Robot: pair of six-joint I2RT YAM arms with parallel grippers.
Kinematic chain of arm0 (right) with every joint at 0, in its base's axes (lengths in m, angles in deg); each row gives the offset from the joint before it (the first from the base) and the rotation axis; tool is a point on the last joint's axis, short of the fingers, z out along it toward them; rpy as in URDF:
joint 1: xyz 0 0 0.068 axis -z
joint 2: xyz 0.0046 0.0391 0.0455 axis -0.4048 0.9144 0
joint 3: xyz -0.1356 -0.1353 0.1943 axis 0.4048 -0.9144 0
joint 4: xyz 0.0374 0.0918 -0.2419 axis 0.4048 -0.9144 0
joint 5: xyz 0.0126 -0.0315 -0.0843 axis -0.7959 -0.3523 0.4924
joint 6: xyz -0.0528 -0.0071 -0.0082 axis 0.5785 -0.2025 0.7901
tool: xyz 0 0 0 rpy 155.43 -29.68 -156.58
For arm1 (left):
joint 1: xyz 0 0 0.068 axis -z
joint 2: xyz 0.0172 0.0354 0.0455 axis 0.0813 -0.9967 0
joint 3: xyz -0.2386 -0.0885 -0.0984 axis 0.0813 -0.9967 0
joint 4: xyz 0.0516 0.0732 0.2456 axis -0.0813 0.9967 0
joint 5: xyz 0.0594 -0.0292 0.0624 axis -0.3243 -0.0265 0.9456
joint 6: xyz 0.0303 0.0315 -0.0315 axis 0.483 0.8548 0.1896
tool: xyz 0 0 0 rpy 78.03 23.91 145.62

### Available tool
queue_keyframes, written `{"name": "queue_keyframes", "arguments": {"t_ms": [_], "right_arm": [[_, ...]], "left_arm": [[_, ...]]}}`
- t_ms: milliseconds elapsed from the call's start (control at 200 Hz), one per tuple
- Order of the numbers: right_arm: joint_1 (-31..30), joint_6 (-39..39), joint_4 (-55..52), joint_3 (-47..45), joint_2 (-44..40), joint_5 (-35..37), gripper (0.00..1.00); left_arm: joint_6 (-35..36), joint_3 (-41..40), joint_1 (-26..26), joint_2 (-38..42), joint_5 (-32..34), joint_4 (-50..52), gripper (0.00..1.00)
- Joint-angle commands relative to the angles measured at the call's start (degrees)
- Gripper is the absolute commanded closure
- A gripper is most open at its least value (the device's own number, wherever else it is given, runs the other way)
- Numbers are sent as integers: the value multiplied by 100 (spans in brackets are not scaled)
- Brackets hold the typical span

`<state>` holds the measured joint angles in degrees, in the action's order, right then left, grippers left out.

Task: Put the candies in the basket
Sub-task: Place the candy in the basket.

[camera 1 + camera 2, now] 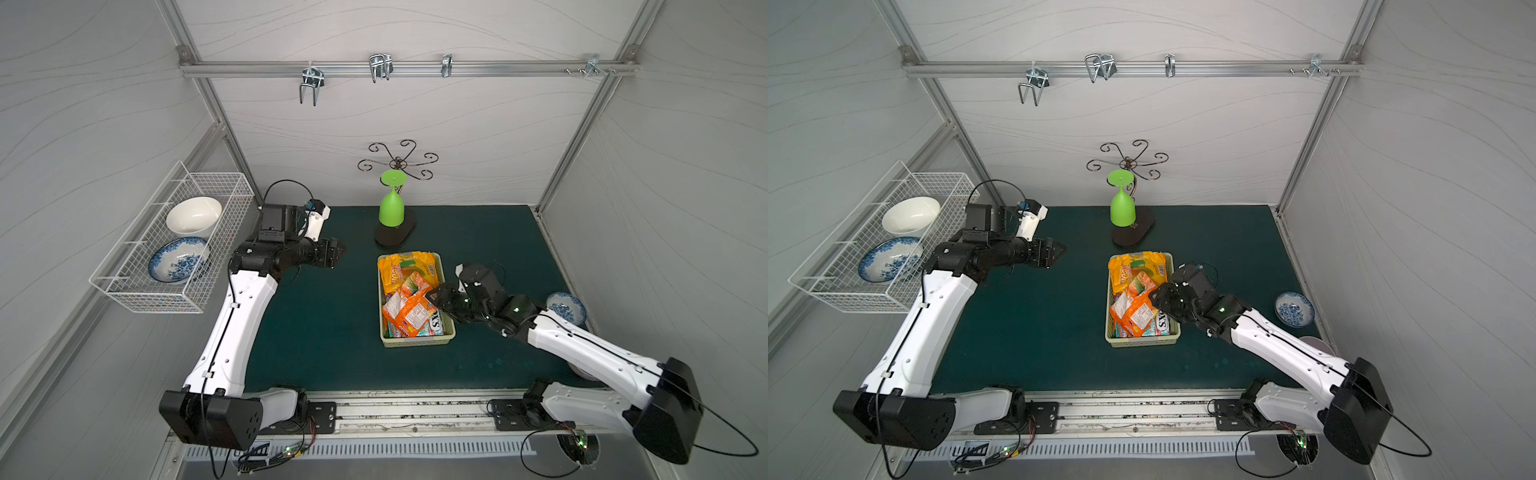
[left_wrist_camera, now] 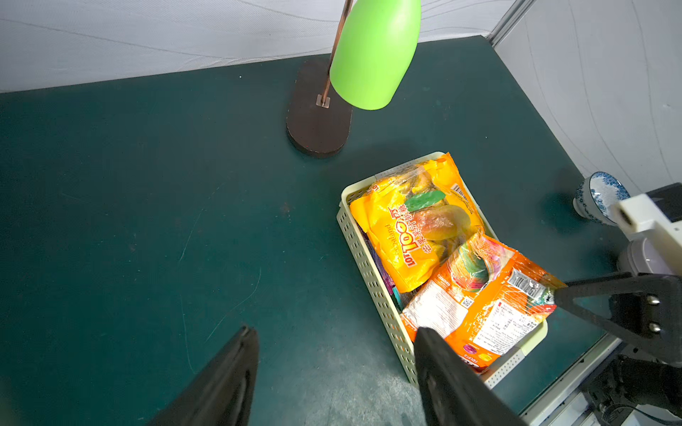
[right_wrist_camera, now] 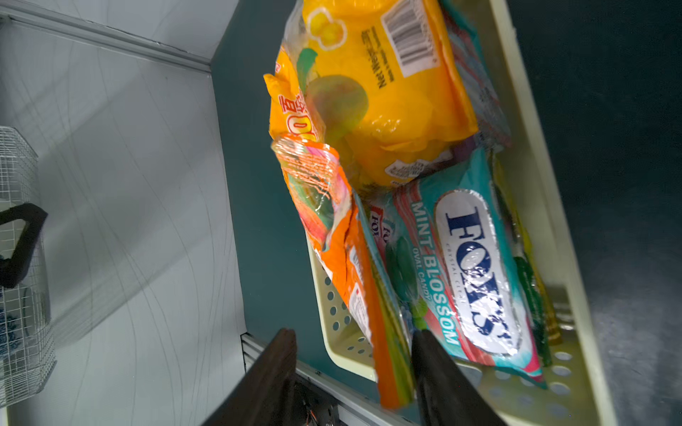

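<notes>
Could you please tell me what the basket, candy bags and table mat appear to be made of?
The basket looks like matte pale moulded plastic, given its evenly punched holes. The candy bags seem glossy plastic film: crinkled, with bright highlights. The table mat looks like dull dark green felt or rubber; I cannot tell which.

Both top views look steeply down from high in front over the whole tabletop (image 1: pixel 324 332). The wrist views sit close behind the left end effector (image 2: pixel 332 354) and right end effector (image 3: pixel 354 350); all share the basket (image 2: pixel 365 258).
</notes>
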<state>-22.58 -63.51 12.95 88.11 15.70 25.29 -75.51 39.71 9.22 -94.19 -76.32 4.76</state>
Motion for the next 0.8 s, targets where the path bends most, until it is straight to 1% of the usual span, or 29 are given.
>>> {"name": "queue_keyframes", "arguments": {"t_ms": [0,120,200,260,320,400,480,640,795], "right_arm": [[232,517,-313,2,-376,228,46],[625,1094,-442,85,-516,140,45],[770,1820,-467,291,-460,79,45],[788,2471,-549,599,-222,-40,43],[783,3128,-860,1041,138,-214,41],[762,3740,-1339,1640,664,-379,38],[654,4263,-1501,1925,1050,-447,37],[629,4822,-1984,2380,1697,-656,37],[654,5211,-2082,2399,2088,-1148,37]], "left_arm": [[-45,-81,-82,33,-181,-311,29],[-81,19,-113,4,-216,-222,29],[-79,-15,-121,30,-267,-252,29],[-99,-72,-158,40,-330,-287,29],[-134,-54,-197,24,-346,-270,29],[-157,4,-240,35,-381,-246,30],[-173,-80,-277,74,-442,-304,29],[-220,-32,-359,88,-509,-246,30],[-237,-132,-377,82,-575,-334,30]]}}
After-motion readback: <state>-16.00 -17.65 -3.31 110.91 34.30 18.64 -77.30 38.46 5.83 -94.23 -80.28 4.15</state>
